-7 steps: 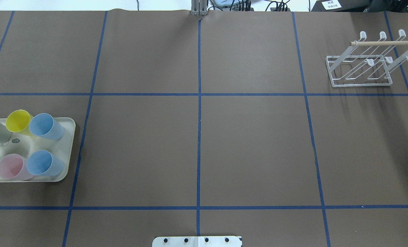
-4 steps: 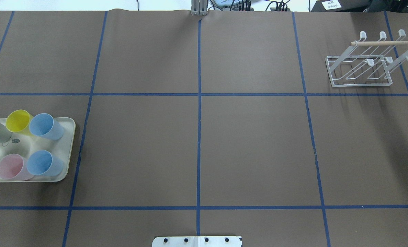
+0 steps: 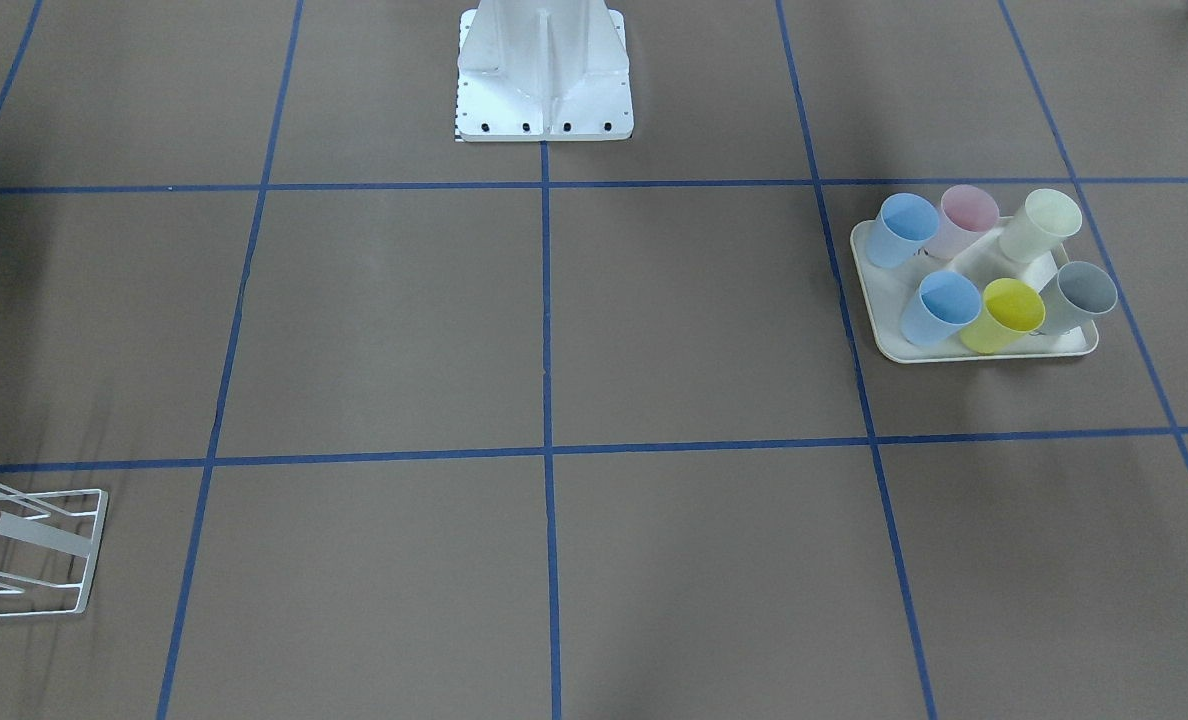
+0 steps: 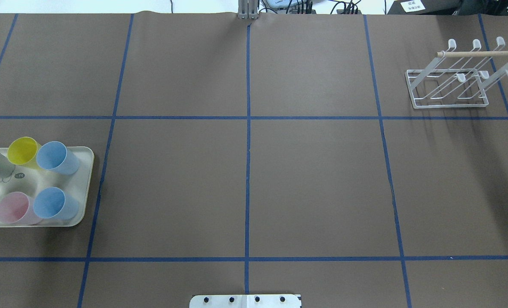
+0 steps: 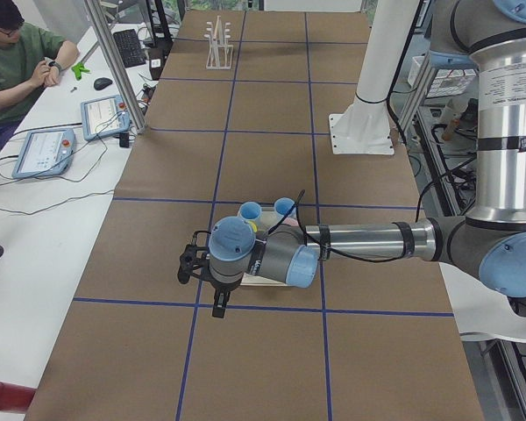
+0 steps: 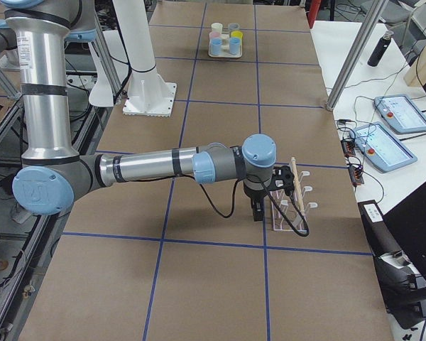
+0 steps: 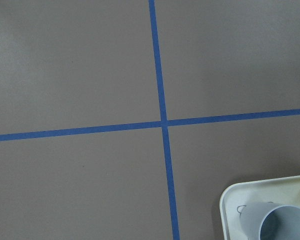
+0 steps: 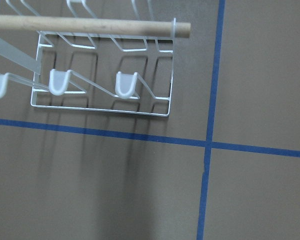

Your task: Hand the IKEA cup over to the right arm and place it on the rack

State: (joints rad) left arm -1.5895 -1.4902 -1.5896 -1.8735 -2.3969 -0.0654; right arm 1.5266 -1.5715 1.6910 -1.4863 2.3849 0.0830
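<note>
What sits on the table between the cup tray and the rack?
Nothing: in the overhead view the stretch from the tray to the rack is bare brown cover crossed by blue tape lines.

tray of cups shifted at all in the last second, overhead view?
No. The tray has not moved: its right edge keeps the same gap to the blue tape line beside it.

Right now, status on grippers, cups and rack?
Left gripper near tray, right gripper by rack; jaws unreadable. Six cups on tray, rack bare. Nothing seen between.

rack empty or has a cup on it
Empty: every peg on the rack is bare; the cups all sit on the tray.
</note>
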